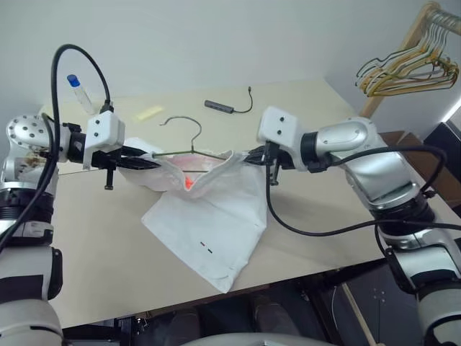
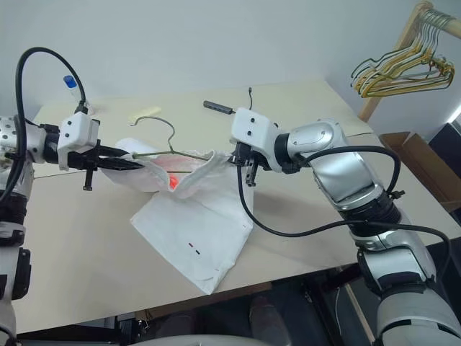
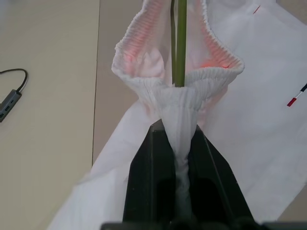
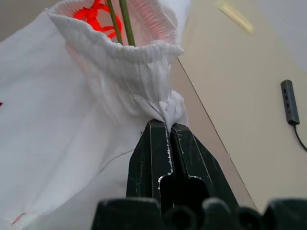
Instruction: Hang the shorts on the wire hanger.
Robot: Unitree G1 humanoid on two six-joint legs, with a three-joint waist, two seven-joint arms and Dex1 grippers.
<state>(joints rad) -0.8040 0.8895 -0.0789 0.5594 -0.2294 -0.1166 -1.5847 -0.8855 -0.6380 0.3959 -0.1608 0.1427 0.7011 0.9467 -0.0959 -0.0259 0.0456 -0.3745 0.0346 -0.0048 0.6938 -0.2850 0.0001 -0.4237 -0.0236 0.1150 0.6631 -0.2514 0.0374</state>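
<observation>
We are holding the shorts [image 1: 209, 216] by the elastic waistband, one end in each gripper, stretched left to right above the counter [image 1: 94, 245]. The left gripper [image 1: 148, 163] is clamping its jaws on the left end of the band; the right gripper [image 1: 252, 154] is pinching the right end, jaws closed on a bunched fold. The legs are draping down and trailing on the counter toward the near side.

The wire hanger [image 1: 189, 137] is sitting inside the open waistband, its lower bar running along the same left-right line as the stretched band, its hook rising on the far side. In both wrist views the olive wire is passing straight down into the waist opening.

We are judging both arms about equally near the hanger, one at each end of it. The band's long axis is matching the hanger's, so the coming move turns on keeping that alignment.

A USB hub [image 1: 218, 107] is lying far back, well apart.
</observation>
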